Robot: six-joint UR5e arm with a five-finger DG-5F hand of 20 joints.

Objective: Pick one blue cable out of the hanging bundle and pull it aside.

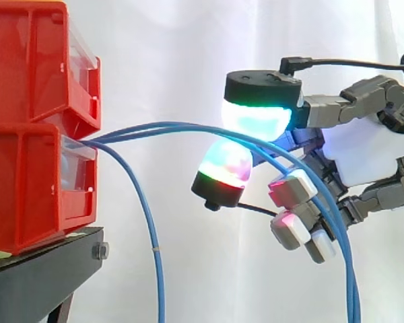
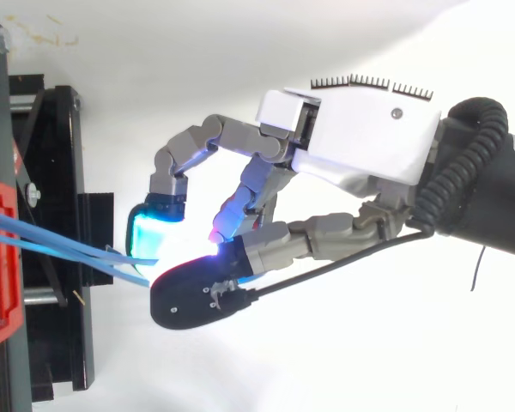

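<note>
We find the hand (image 1: pixel 357 155) clamped. An upper pad (image 1: pixel 256 118) glowing cyan-green and a lower one glowing red and blue are pressed together on the blue cables (image 1: pixel 182 126). Both pads are thick and rounded, with hard black backs.

At least two thin, smooth strands of round section enter the nip side by side; we cannot tell whether each is truly gripped. Past the pads they curve back toward the palm, cross in front of the lower fingers and drop away beneath the wrist. Those lower fingers are grey and segmented with boxy white tips, bent inward, and hold nothing we can see.

A third blue cable (image 1: pixel 151 242) hangs free in a long downward arc beyond the fingertips, well apart from the hand. All strands issue from between two stacked red bins (image 1: pixel 27 182) of glossy moulded plastic. The bins stand beyond the fingertips on a matte black stand (image 1: pixel 40 276).

From above, the back of the hand (image 2: pixel 369 129) is a smooth white shell.
</note>
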